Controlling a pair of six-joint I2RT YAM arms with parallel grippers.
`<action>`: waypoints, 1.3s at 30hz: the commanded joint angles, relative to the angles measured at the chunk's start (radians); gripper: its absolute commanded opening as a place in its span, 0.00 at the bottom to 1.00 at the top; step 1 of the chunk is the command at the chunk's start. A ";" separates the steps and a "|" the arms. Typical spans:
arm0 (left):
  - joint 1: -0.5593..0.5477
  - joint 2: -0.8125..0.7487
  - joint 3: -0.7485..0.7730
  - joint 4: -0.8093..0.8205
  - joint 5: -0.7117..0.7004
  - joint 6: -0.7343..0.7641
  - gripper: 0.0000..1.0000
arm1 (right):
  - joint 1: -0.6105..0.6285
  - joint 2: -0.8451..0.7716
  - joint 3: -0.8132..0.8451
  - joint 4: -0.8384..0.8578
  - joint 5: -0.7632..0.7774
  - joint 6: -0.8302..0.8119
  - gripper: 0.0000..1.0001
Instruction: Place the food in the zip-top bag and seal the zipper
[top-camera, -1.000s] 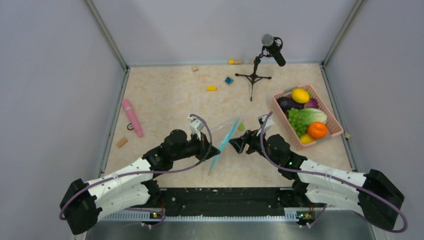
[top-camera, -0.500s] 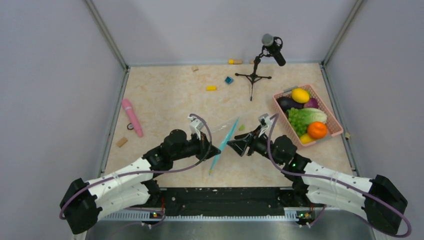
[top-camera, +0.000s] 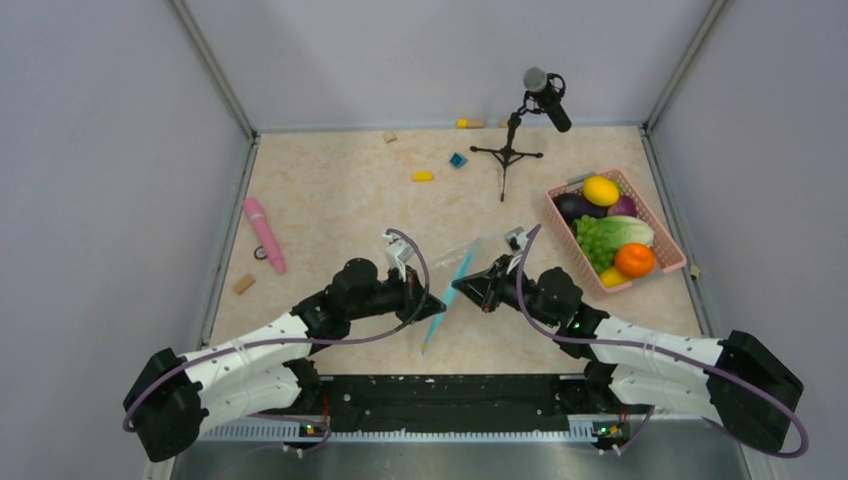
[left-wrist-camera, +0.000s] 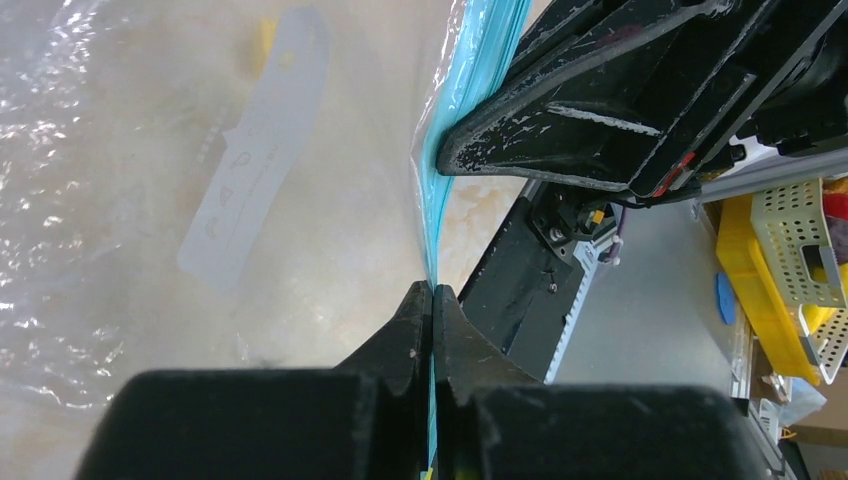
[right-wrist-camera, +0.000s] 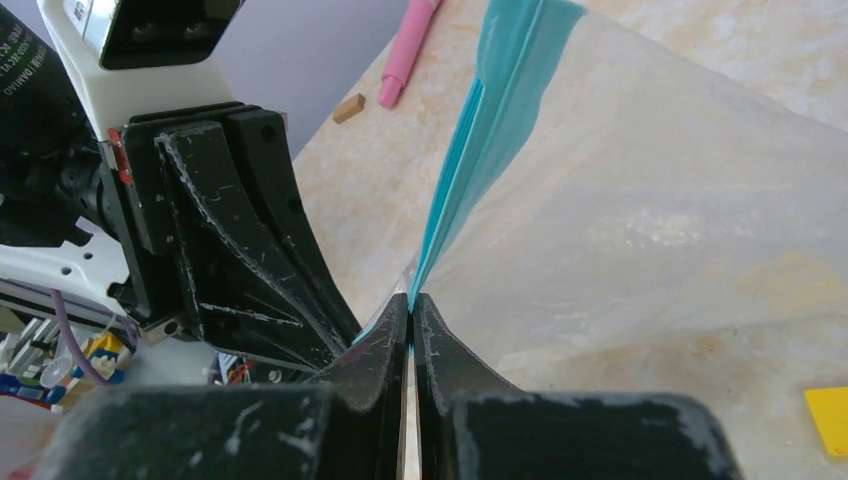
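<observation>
over the last sec the right pincer (right-wrist-camera: 410, 310) crept leftwards, its wrist swinging in w/ it, so it ended just beside the left pincer (left-wrist-camera: 432, 300), tips almost nose to nose. the left arm barely moved, only a small nudge to the right. the thin teal zipper strip (right-wrist-camera: 500, 85) stood on edge btwn them at mid-table, and its near end had shifted slightly.

both pincers were squeezed together on that strip. each wrist view showed its own pads clamped on the teal edge, one from each side. couldn't tell whether each had a separate lip or both lips at once.

the clear crinkly zip-top plastic bag (right-wrist-camera: 680, 220) spread from the strip down to the tabletop, nothing visible inside, w/ its white label patch (left-wrist-camera: 255, 170) showing thru the film. the fist-sized toy food pieces (top-camera: 610, 235) all sat in the pink mesh basket (top-camera: 664, 232) at the right, well apart from the bag.

so prob. the bag-opening step: two grips close together on the mouth looked like set-up for pulling it apart. no food loaded, sealing not begun, task early. risk: the thin film slipping out once they pull.
</observation>
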 joint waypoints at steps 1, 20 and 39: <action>-0.003 0.003 -0.003 0.061 0.003 -0.008 0.00 | 0.009 0.005 0.061 0.032 -0.028 0.006 0.00; -0.003 0.086 0.098 -0.002 0.002 0.041 0.30 | 0.008 -0.031 0.111 -0.158 -0.152 -0.013 0.00; -0.003 -0.069 -0.005 0.021 -0.106 0.007 0.00 | 0.009 -0.109 0.122 -0.353 -0.071 -0.098 0.07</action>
